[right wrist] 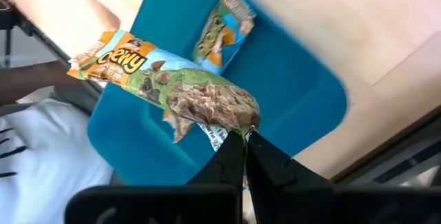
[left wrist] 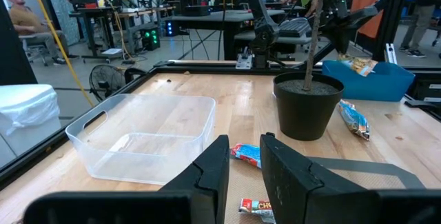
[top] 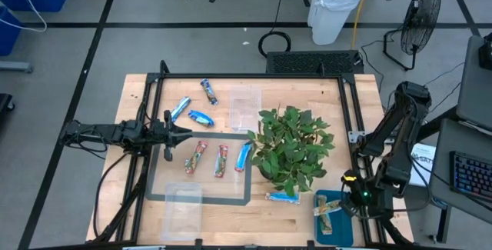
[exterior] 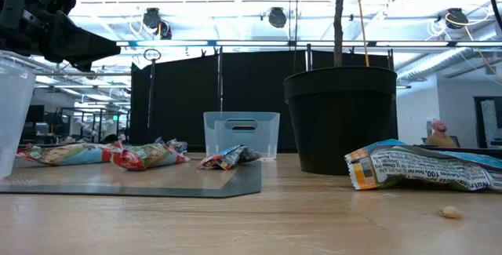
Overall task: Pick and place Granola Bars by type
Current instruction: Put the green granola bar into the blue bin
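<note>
Now we have the right gripper [right wrist: 244, 136] over the teal tray [right wrist: 303, 93], which sits at the table edge just past the potted plant [top: 292, 144]. Its jaws are pinched tight on the crimped end of a green-and-beige granola bar [right wrist: 186, 89], so the bar hangs sideways from the tips above the tray floor. A second bar of the same kind [right wrist: 224, 27] already lies in the tray, a little beyond the held one.

To do this step well, we judge that we should lower until the dangling bar nearly rests on the tray floor, beside its twin and not across the rim, and only then part the jaws. Releasing from height risks a bounce over the low wall.

On the far side of the plant, the left gripper [left wrist: 244, 162] hovers with its fingers partly apart and nothing between them, well above the edge of the grey mat [top: 157, 169]. Red-and-tan bars [top: 197, 158] and a blue bar [top: 244, 156] wait on that mat, more blue ones [top: 201, 117] lie beyond it, and one blue bar [top: 282, 197] lies between the plant and the tray. A clear tub [left wrist: 141, 138] stands near the plant.
</note>
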{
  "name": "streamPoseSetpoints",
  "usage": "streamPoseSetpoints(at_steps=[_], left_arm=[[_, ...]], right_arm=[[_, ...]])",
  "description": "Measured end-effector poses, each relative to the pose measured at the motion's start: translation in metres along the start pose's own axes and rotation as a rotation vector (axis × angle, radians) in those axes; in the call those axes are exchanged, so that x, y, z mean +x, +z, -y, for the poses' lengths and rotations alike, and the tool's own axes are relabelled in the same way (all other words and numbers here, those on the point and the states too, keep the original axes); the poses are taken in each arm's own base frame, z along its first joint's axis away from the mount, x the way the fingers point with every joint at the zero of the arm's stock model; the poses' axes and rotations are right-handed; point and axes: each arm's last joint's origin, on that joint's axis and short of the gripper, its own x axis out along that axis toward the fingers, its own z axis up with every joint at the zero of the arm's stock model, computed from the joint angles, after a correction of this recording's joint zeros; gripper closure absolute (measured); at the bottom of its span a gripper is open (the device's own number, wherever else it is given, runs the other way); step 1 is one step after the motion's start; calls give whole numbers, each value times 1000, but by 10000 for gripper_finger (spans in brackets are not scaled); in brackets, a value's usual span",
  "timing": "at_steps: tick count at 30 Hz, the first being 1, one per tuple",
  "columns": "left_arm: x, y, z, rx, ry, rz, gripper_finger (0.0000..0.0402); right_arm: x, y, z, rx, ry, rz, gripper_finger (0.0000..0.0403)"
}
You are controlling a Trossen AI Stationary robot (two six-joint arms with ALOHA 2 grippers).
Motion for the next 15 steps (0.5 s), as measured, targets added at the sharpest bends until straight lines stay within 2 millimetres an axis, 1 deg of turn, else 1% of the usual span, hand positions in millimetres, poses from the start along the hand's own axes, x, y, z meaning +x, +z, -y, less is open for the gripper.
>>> streamPoseSetpoints(at_steps=[5, 12, 15], left_arm=[[0, 0, 0, 0, 0, 0, 314], [0, 0, 0, 0, 0, 0, 314], [0, 0, 0, 0, 0, 0, 314]], right_arm=[[-4, 4, 5, -10, -28, 17, 403], [-4, 3, 9, 38, -111, -45, 403], [-5, 4, 10, 35, -117, -38, 403]])
